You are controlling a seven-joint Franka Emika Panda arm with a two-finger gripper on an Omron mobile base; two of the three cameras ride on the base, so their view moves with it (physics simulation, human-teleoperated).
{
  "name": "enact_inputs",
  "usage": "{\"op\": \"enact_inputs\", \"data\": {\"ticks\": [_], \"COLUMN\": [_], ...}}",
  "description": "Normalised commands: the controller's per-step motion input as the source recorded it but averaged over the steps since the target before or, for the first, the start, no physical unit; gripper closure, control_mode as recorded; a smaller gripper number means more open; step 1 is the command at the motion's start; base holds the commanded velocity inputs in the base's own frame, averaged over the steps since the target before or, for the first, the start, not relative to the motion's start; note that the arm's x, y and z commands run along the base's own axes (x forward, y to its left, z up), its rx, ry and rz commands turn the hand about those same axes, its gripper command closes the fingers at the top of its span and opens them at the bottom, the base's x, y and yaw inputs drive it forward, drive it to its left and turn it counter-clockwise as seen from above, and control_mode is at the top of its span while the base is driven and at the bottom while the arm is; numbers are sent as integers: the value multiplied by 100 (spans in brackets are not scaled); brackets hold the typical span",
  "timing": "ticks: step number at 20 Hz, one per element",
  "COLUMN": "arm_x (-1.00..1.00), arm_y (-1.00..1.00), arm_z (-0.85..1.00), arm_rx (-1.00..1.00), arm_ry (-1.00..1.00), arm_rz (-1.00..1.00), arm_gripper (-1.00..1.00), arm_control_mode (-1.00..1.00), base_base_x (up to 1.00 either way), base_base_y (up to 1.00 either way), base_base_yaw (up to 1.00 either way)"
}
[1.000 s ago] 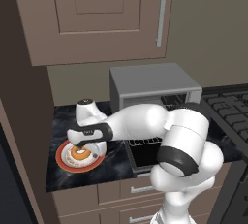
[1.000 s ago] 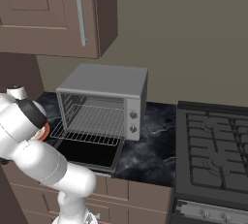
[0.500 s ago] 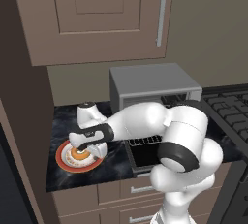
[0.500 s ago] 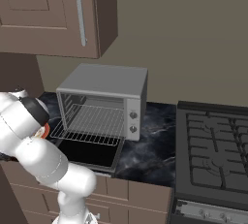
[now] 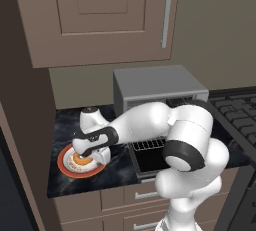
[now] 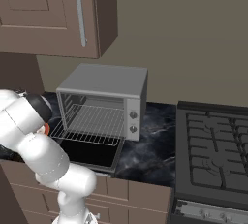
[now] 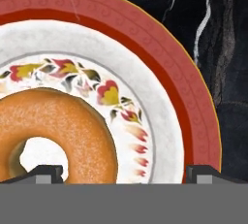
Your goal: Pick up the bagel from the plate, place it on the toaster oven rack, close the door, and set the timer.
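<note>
While the tool hangs spread wide and empty just above the bagel on the plate, the pickup looks unfinished: it probably needs to centre, lower and close.

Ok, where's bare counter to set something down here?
Bare counter lies between the toaster oven and the stove. Left of the oven it is crowded: the plate with the bagel, and the gripper over them.

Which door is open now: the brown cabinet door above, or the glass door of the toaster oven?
The toaster oven door: it lies folded down flat before the cavity. The cabinet door above is shut.
</note>
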Motion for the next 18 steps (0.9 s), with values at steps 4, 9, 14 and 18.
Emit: {"op": "enact_inputs", "data": {"ticks": [4,9,14,18], "arm_x": [2,6,2,0], "arm_y": [0,0,0,0], "arm_z": [-9,-11,-2,0], "arm_rx": [0,0,0,0], "arm_ry": [0,0,0,0], "arm_rz": [0,0,0,0], "arm_gripper": [-100,100,100,100], "arm_control_mode": [-100,-100,-100,-100], "base_base_x": [0,0,0,0], "base_base_y": [0,0,0,0], "base_base_yaw": [0,0,0,0]}}
